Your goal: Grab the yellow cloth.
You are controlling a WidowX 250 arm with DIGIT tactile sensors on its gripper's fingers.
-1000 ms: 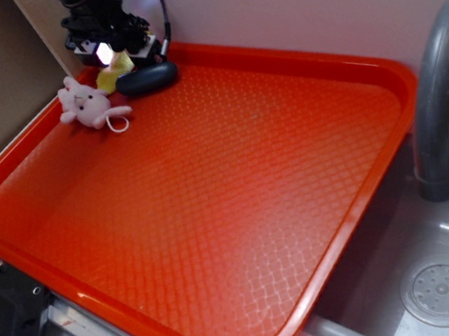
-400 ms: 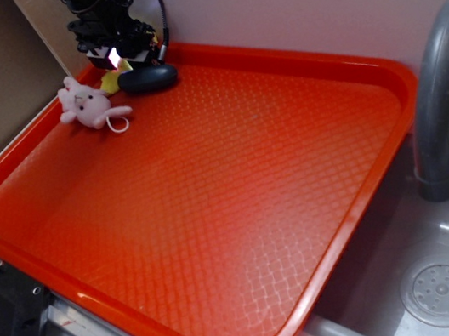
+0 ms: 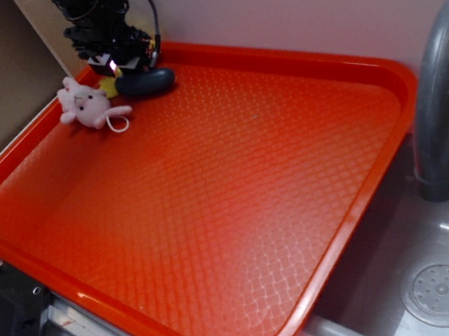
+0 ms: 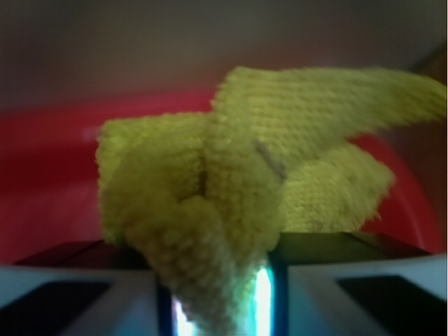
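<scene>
The yellow cloth [image 4: 238,175] fills the wrist view, bunched into folds, with its lower part pinched between my two fingers. My gripper [image 4: 217,294] is shut on it. In the exterior view the gripper [image 3: 113,59] is at the far left corner of the orange tray [image 3: 294,70], low over the tray floor, and only a small bit of the yellow cloth [image 3: 109,86] shows beneath it.
A dark oval object [image 3: 145,82] lies right beside the gripper, and a pink plush toy [image 3: 86,103] lies just to its left. The white wall stands right behind. A grey faucet [image 3: 443,80] and a sink with its drain [image 3: 444,293] are on the right.
The gripper has moved back and down toward the tray's far corner with the cloth; less yellow shows under it now. The dark object and the plush toy stay put.
</scene>
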